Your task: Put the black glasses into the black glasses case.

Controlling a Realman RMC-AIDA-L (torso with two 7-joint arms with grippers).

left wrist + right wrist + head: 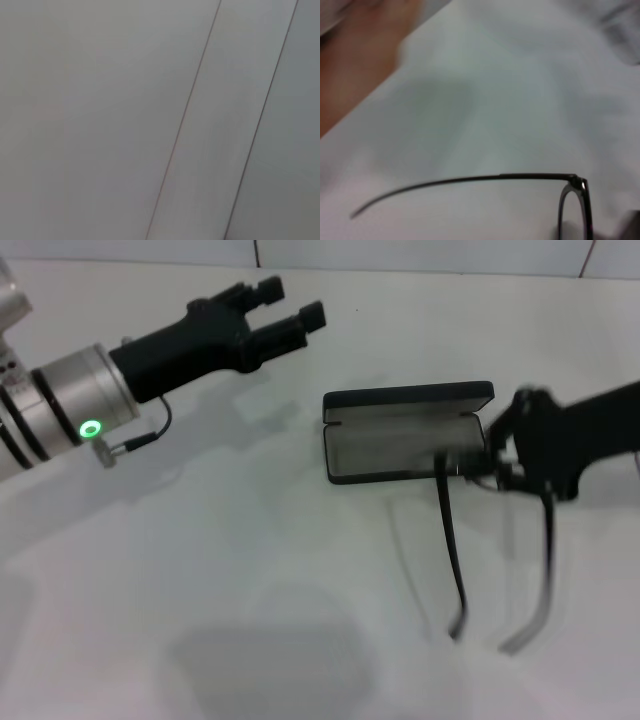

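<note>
The black glasses case [400,445] lies open on the white table, its lid [410,397] standing up at the far side and its greyish lining showing. My right gripper [497,458] is at the case's right end, shut on the front of the black glasses [450,540]. Their two long temple arms are unfolded and trail toward the near side of the table, lifted off it. The right wrist view shows one temple arm [470,179] and part of a lens rim [575,210]. My left gripper [290,303] hovers open and empty to the far left of the case.
The white table [200,570] extends left of and in front of the case. A pale tiled wall [420,255] rises behind it. The left wrist view holds only a plain grey seamed surface [100,120]. A brown strip [360,60] borders the table in the right wrist view.
</note>
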